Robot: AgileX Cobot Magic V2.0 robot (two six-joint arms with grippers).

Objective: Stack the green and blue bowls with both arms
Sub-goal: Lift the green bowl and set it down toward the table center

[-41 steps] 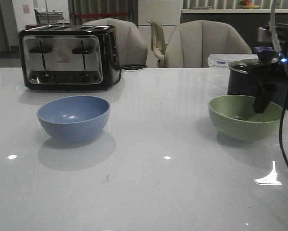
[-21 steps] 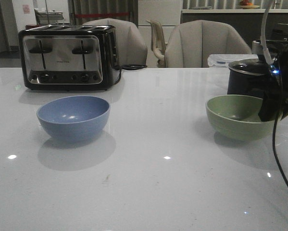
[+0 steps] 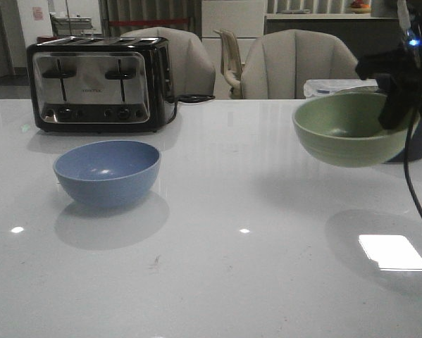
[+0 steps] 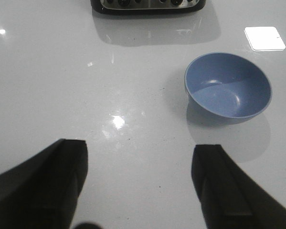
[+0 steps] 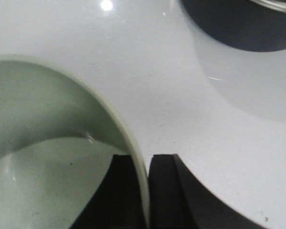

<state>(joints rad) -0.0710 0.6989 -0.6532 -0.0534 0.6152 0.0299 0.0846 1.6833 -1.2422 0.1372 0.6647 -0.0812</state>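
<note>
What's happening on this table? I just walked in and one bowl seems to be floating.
The right gripper is pinching the rim of the green bowl and holds it in the air, clear of the white table. The blue bowl sits on the table in front of the toaster, untouched. The left gripper is open and empty above the table near it. Nothing is stacked yet.

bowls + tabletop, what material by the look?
Green bowl: matte, thin even rim, lifted by the rim in the right gripper; probably plastic or melamine-like, glazed ceramic unlikely.
Blue bowl: same dull finish, soft highlight only; likely the same stuff.
Table: glossy, pale, mirrors lights; polished stone or laminate, can't tell which.
</note>
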